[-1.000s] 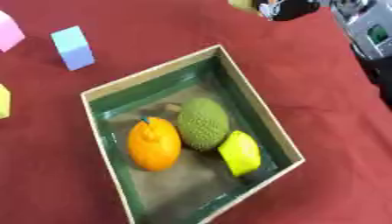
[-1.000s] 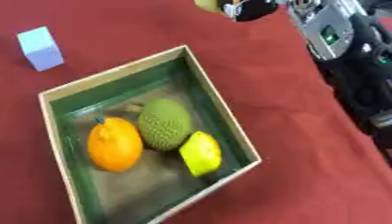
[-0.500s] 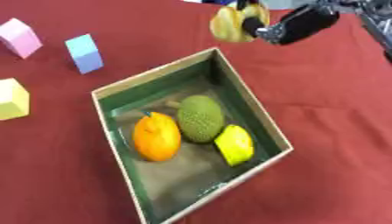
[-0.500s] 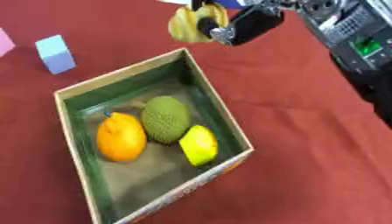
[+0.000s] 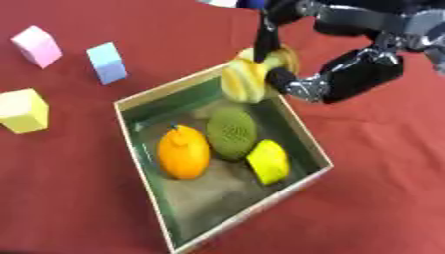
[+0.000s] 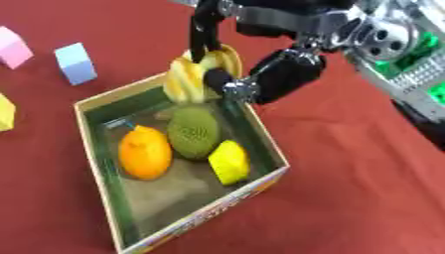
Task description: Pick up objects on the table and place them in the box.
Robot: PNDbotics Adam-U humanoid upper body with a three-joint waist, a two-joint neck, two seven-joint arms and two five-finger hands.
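An open box (image 5: 135, 144) with a green inside lies on the red table. In it rest an orange (image 5: 183, 152), a bumpy green fruit (image 5: 231, 132) and a yellow lemon-like piece (image 5: 267, 161). My right hand (image 5: 352, 74) comes in from the upper right and is shut on a golden-brown striped bread roll, holding it over the box's far corner. A thumb and a finger pinch it from above and from the side. My left hand shows in neither view.
A pink block (image 5: 37, 45), a light blue block (image 5: 107, 62) and a pale yellow block (image 5: 22, 110) stand on the table left of the box. Bare red cloth lies right of the box and in front of it.
My right hand has carried the golden-brown striped bread roll up and toward the box, from the far edge to just above the box's far corner. The camera view has also shifted.
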